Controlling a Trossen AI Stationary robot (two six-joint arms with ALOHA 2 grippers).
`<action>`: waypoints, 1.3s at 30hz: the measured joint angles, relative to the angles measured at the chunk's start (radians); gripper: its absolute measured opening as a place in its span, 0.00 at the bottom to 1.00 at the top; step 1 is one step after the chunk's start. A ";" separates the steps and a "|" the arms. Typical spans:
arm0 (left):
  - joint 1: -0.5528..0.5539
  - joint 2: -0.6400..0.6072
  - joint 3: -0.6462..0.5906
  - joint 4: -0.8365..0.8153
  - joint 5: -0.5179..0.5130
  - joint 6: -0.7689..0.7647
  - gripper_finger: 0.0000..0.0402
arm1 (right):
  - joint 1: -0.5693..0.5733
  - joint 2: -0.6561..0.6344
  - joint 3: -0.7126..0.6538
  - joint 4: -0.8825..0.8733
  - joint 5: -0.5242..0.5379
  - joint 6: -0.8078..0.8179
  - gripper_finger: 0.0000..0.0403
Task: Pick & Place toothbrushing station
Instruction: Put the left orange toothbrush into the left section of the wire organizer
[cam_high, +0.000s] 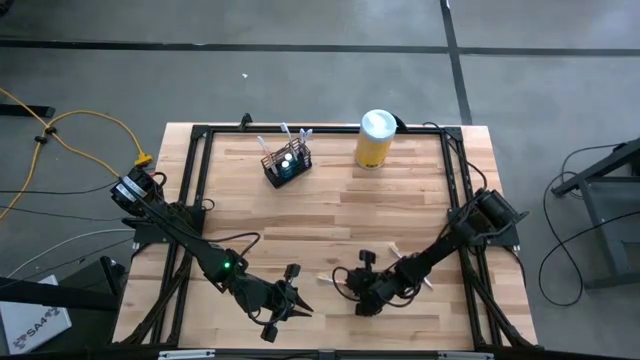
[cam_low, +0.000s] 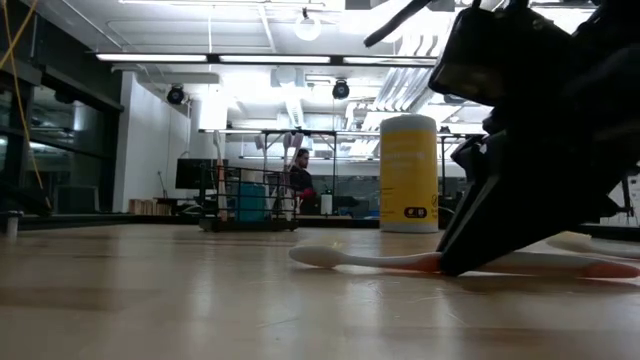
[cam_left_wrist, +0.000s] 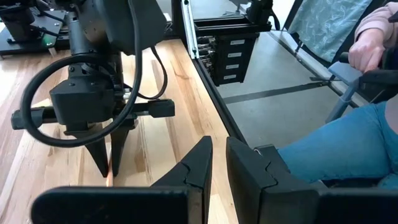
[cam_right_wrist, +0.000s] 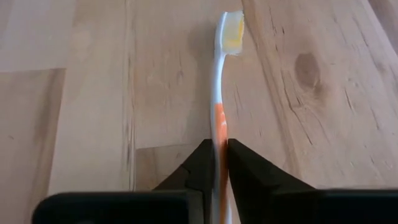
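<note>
The right gripper (cam_right_wrist: 219, 163) is sitting low on the wooden worktop (cam_high: 330, 205), its jaws clenching the orange part of a white toothbrush (cam_right_wrist: 221, 93) handle. The brush is lying flat on the boards, its bristled head reaching out ahead of the jaws. In the low view the toothbrush (cam_low: 365, 260) is resting along the wood with the dark fingertip (cam_low: 462, 258) pressing down on it near its orange stretch, and a second pale toothbrush (cam_low: 590, 243) is lying just behind it.

The left gripper (cam_left_wrist: 216, 163) is waiting close beside the right one, near the worktop's front edge; its jaws are standing almost together with only a thin gap between them and nothing in it. Just past them, the left wrist view is showing the right arm's gripper (cam_left_wrist: 106, 158) with its fingertips down on the wood, and beyond the worktop edge a seated person's leg in blue jeans (cam_left_wrist: 339, 146).

The toothbrushing station (cam_high: 286, 163), a small black wire-mesh holder with brushes standing in it, is sitting well ahead of both sets of jaws, near the far rail of the worktop. A yellow canister (cam_high: 375, 139) with a white lid is standing upright well apart from it, also at the far edge. In the low view the station (cam_low: 250, 198) and canister (cam_low: 408, 173) are appearing far beyond the jaws.
</note>
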 joint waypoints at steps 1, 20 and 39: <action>0.000 0.000 0.000 0.000 0.000 0.000 0.11 | -0.003 0.000 0.000 0.000 -0.011 -0.001 0.10; 0.000 0.000 0.000 0.000 0.002 0.000 0.11 | -0.067 -0.001 0.000 -0.039 -0.135 -0.049 0.14; 0.000 0.000 0.001 0.000 0.001 -0.019 0.11 | -0.067 -0.001 -0.001 -0.046 -0.109 -0.047 0.03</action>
